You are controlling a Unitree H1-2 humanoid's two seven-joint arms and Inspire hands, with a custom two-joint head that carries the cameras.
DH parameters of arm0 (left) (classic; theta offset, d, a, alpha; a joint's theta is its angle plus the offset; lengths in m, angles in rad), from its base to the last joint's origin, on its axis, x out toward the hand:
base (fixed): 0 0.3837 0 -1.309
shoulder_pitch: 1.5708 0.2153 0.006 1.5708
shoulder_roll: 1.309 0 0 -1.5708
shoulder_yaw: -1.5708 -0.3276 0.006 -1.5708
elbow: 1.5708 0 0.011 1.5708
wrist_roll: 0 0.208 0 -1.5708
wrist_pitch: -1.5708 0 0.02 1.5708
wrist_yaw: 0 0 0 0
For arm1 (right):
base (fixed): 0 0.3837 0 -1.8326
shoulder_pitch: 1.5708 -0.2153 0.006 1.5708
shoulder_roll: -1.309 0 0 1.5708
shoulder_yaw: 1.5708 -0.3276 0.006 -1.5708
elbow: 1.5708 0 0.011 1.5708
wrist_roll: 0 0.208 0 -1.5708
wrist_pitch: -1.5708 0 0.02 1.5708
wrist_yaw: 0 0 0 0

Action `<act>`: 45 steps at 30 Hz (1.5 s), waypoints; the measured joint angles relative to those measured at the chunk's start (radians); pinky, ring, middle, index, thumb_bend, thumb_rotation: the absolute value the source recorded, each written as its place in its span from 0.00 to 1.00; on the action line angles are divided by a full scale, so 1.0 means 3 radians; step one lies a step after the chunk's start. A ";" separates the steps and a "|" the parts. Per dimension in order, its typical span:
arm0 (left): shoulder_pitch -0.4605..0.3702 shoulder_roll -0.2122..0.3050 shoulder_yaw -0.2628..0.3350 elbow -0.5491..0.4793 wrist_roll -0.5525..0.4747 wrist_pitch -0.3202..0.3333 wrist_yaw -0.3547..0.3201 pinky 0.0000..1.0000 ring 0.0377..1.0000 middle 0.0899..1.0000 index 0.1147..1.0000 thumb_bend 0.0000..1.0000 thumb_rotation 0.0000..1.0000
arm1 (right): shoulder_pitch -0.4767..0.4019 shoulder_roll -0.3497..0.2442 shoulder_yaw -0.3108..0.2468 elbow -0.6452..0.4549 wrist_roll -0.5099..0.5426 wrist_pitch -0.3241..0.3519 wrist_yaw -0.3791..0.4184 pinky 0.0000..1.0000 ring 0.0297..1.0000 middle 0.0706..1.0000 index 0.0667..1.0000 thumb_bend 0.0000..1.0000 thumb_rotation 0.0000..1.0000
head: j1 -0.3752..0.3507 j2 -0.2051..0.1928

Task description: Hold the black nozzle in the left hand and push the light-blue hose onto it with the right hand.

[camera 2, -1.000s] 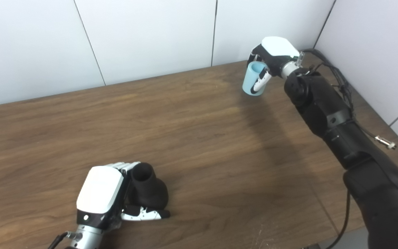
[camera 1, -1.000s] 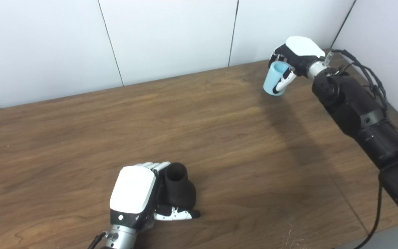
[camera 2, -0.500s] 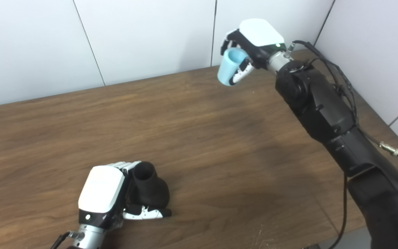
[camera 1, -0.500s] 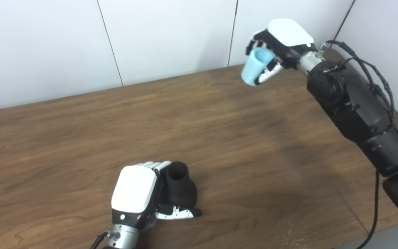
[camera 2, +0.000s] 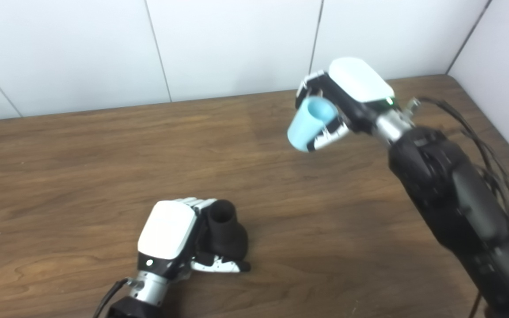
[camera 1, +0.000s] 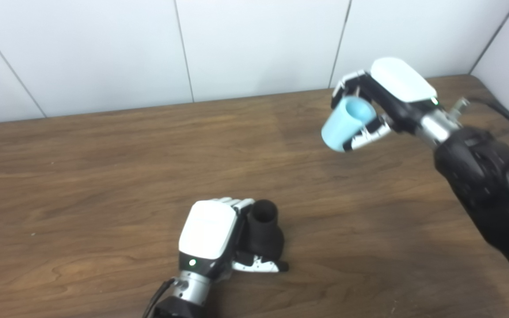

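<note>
Near the front edge of the brown wood-grain table (camera 1: 104, 176): left hand (camera 1: 208, 232), white-backed with black and silver fingers, wrapped around the matte black flared nozzle (camera 1: 263, 229). Nozzle upright on the tabletop, just to the right of the white hand shell, round open mouth facing up and tilted a little toward the wall. Fingers curled around its far side, thumb lying along its base on the near side, so a firm grasp on the nozzle. Inside of the nozzle mouth dark; contents not discernible.

Up at the far right, above the table and well apart from the nozzle: right hand (camera 2: 347, 95), white-backed on a black forearm, closed on the short light-blue tubular hose piece (camera 2: 309, 123). Hose held clear of the tabletop, tilted, lower end pointing down and left toward the middle of the table, upper open end tucked under the palm. Fingers over its far side, black-and-white thumb pressed across its near side. Upper opening visible in both views, showing only a pale blue hollow.

Hose and nozzle not touching; bare wood between them. Behind the table, a white panelled wall (camera 1: 259, 39) with dark seams. Along the right arm, black cables (camera 2: 486, 145) looping beside the forearm.
</note>
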 measured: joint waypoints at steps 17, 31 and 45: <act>-0.0001 -0.0063 -0.0078 0.0001 0.0106 0.0117 -0.0031 0.45 0.48 0.36 0.44 0.52 0.00 | 0.0270 0.0208 -0.0185 -0.0915 0.0438 0.0134 0.0371 0.28 0.33 0.44 0.51 0.51 0.00 | 0.0225 0.0061; -0.0014 -0.0072 -0.0111 -0.0004 0.0127 0.0133 -0.0055 0.44 0.48 0.35 0.44 0.52 0.00 | 0.0188 0.0253 -0.0272 -0.1407 0.0742 0.0693 0.0686 0.30 0.36 0.47 0.49 0.51 0.00 | 0.0337 0.0112; -0.0017 -0.0076 -0.0114 -0.0004 0.0142 0.0136 -0.0058 0.43 0.48 0.35 0.44 0.52 0.00 | 0.0234 0.0376 -0.0161 -0.1417 0.0694 0.0775 0.0749 0.34 0.38 0.48 0.45 0.52 0.00 | 0.0368 0.0148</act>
